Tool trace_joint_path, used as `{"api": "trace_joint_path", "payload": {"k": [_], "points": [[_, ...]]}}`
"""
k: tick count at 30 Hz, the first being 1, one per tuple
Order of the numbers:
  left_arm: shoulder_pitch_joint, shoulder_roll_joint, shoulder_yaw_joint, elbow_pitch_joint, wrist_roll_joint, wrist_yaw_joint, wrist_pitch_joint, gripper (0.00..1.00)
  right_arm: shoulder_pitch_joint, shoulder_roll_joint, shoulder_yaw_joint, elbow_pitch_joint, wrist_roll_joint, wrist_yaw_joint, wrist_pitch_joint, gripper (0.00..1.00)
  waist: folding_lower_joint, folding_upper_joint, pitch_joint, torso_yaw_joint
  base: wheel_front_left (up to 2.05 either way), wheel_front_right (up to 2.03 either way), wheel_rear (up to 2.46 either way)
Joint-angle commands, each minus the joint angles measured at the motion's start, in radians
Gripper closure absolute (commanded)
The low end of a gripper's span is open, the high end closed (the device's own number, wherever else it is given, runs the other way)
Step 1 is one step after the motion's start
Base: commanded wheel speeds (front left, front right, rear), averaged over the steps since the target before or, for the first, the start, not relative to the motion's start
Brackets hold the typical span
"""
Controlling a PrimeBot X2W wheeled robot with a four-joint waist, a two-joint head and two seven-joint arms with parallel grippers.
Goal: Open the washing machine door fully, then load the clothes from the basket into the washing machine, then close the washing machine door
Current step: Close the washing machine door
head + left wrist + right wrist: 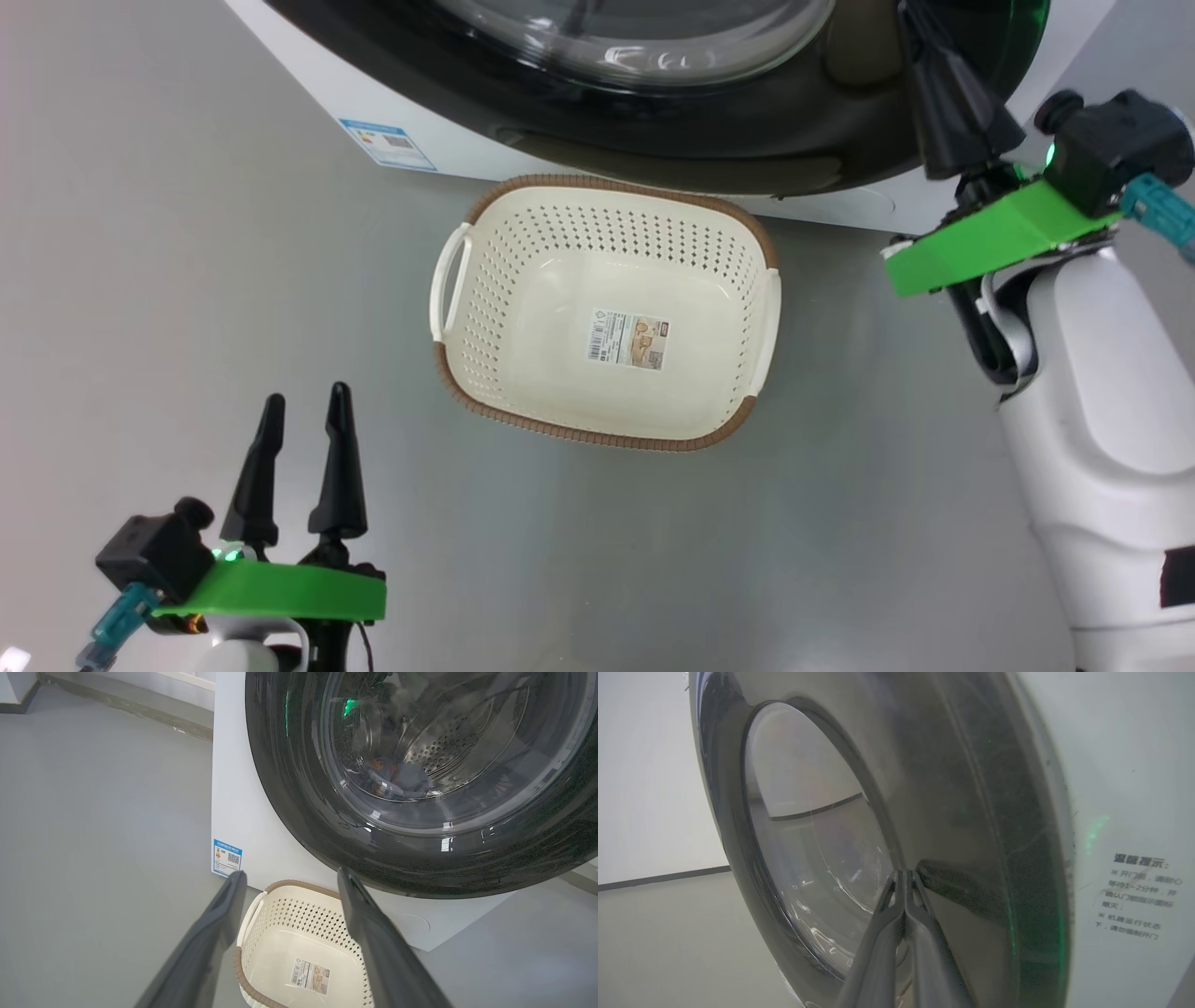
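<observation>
Soft, even light throws faint shadows on the floor (pixel 168 308). White glare and green glints streak the glossy washing machine door (pixel 289 793).

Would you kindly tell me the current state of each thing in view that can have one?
washing machine door: closed against the washing machine, as far as the views tell.
clothes: inside the drum, seen through the door.
basket: upright on the floor, empty.
left gripper: open, holding nothing.
right gripper: shut, its tips at the door's black rim.
</observation>
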Motion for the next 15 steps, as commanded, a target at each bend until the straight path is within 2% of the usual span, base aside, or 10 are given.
{"api": "trace_joint_path", "payload": {"k": [1,5,9,15], "points": [[-0.022,0.020,0.028,-0.028,-0.005,-0.008,-0.009,0.00,-0.032,0.008,0.018,-0.019,-0.012,0.001,-0.005,1.00,-0.0001,0.0000,0.003,0.005,0.00,0.00,0.00],[-0.025,0.020,0.008,-0.035,-0.013,-0.007,-0.009,0.00,-0.089,-0.015,0.007,0.010,-0.035,0.001,-0.005,1.00,-0.0001,0.0000,0.006,0.016,0.00,0.00,0.00],[-0.026,0.020,-0.006,-0.038,-0.020,-0.005,-0.009,0.00,-0.134,-0.032,-0.044,0.043,-0.062,0.001,-0.005,1.00,-0.0001,0.0000,0.002,0.028,0.00,0.00,0.00],[-0.020,0.020,-0.016,-0.040,-0.027,-0.004,-0.009,0.00,-0.145,-0.033,-0.100,0.079,-0.099,0.001,-0.005,1.00,-0.0001,0.0000,-0.014,0.034,0.00,0.00,0.00]]}}
